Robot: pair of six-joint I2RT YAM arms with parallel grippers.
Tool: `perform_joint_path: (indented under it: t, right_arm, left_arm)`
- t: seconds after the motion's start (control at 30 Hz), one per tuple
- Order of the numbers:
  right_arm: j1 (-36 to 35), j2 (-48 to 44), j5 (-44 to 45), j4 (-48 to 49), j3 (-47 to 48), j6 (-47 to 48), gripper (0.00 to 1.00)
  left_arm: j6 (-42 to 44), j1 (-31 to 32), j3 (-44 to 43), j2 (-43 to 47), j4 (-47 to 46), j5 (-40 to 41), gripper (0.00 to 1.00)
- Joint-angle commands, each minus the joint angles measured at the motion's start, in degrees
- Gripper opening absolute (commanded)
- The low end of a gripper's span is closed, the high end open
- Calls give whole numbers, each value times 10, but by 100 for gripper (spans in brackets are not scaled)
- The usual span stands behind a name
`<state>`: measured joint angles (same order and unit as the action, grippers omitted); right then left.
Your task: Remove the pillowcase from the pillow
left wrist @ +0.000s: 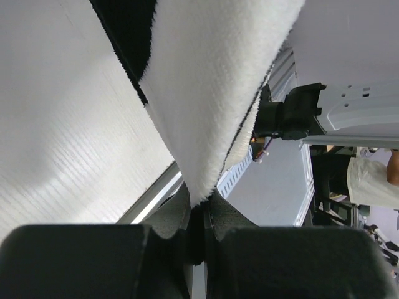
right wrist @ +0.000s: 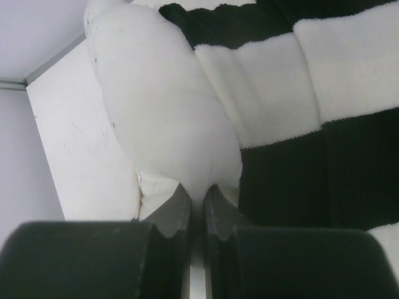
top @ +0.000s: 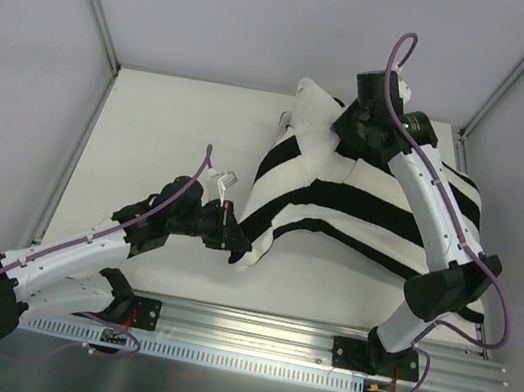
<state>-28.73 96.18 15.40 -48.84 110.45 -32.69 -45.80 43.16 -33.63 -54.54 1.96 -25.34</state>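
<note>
The black-and-white striped pillowcase lies over the pillow at the table's right half. The plain white pillow sticks out of it at the far end. My left gripper is shut on the pillowcase's near-left corner, a white stripe, lifted off the table. My right gripper is shut on the exposed white pillow at the pillowcase's opening. The rest of the pillow is hidden inside the cloth.
A white table is bordered by a metal frame and grey walls. An aluminium rail runs along the near edge with both arm bases. A small clear fitting is mounted on the left arm's wrist.
</note>
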Motion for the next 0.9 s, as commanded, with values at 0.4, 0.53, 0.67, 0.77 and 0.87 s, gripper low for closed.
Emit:
perform_joint_path:
  t: [0.4, 0.53, 0.67, 0.77, 0.87]
  right_arm:
    - [107, 85, -4, 78, 78, -31, 1]
    - [94, 8, -39, 132, -24, -15, 1]
    - [57, -67, -34, 167, -124, -1, 1]
    - [26, -111, -20, 183, -183, 2, 1]
    - [-16, -136, 0, 190, -209, 4, 1]
  left_arm:
    - [-32, 69, 61, 59, 74, -4, 0]
    - [19, 67, -18, 45, 143, 45, 27]
    - [70, 55, -147, 30, 219, 87, 99]
    - [99, 27, -254, 2, 251, 107, 98]
    - [78, -30, -333, -49, 268, 121, 88]
